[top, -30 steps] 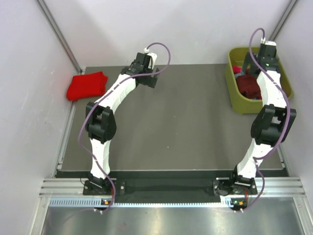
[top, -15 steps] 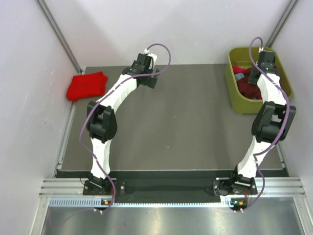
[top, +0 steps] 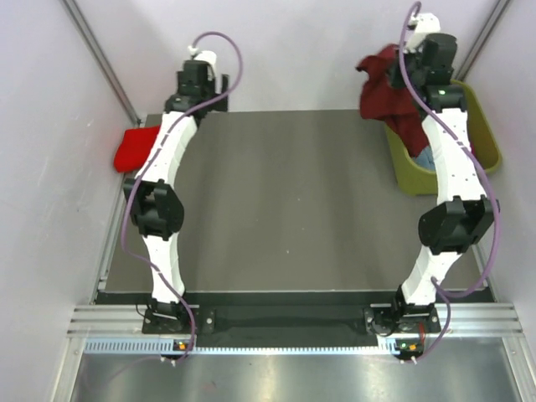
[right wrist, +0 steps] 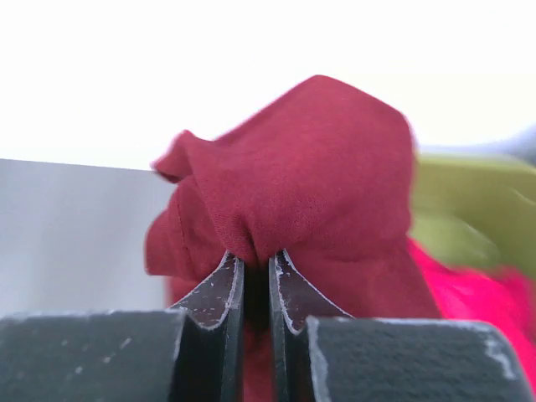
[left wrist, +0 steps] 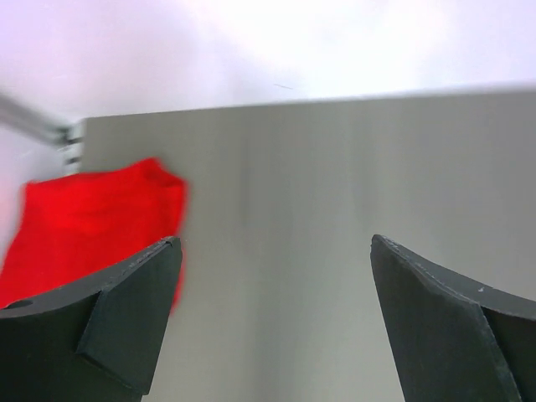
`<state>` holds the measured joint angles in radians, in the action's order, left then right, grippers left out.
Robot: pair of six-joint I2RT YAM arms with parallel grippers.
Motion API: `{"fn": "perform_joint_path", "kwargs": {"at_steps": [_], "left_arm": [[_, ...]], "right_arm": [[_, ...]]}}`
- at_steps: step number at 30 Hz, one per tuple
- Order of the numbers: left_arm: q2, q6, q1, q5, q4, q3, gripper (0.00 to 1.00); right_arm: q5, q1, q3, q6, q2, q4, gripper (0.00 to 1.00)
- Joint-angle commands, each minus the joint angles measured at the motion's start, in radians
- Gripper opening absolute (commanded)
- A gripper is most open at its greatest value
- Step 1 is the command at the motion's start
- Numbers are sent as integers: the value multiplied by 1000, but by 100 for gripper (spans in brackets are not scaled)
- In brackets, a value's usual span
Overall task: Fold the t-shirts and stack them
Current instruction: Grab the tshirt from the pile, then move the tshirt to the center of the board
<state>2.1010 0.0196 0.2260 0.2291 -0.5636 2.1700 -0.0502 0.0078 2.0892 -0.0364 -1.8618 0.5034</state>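
A dark maroon t-shirt point(top: 387, 92) point(right wrist: 310, 176) hangs in the air above the table's far right corner, pinched in my shut right gripper point(right wrist: 254, 260) point(top: 416, 63). Its lower end still trails into the olive-green tub point(top: 486, 134). A pink t-shirt point(right wrist: 477, 285) and a bit of light blue cloth point(top: 425, 159) lie in that tub. A folded bright red t-shirt point(top: 134, 149) point(left wrist: 84, 222) rests at the table's far left edge. My left gripper point(left wrist: 272, 276) point(top: 197, 79) hovers raised beside it, jaws wide open and empty.
The tub's green wall point(right wrist: 469, 193) stands at the far right corner. White walls close in the table at the back and sides. The grey tabletop point(top: 285, 193) stretches between the two arms.
My right gripper shut on the maroon t-shirt inside the tub and lifted it up and leftward out of it. The left arm rose and swung back-left toward the red shirt.
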Motion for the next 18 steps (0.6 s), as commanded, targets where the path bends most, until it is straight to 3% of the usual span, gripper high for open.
{"fn": "perform_joint_path", "kwargs": {"at_steps": [1, 9, 14, 17, 18], "left_arm": [[-55, -66, -63, 9, 71, 33, 99], [-85, -53, -85, 30, 64, -4, 99], [-81, -50, -85, 50, 68, -10, 99], [-75, -53, -85, 38, 62, -13, 99], [-72, -59, -85, 36, 61, -15, 99]], "right_arm": [[-230, 109, 68, 110, 41, -63, 2], [-491, 323, 107, 250, 32, -135, 0], [-494, 296, 16, 296, 62, -143, 2], [-467, 212, -110, 334, 62, -135, 5], [-456, 169, -189, 340, 61, -126, 25]]}}
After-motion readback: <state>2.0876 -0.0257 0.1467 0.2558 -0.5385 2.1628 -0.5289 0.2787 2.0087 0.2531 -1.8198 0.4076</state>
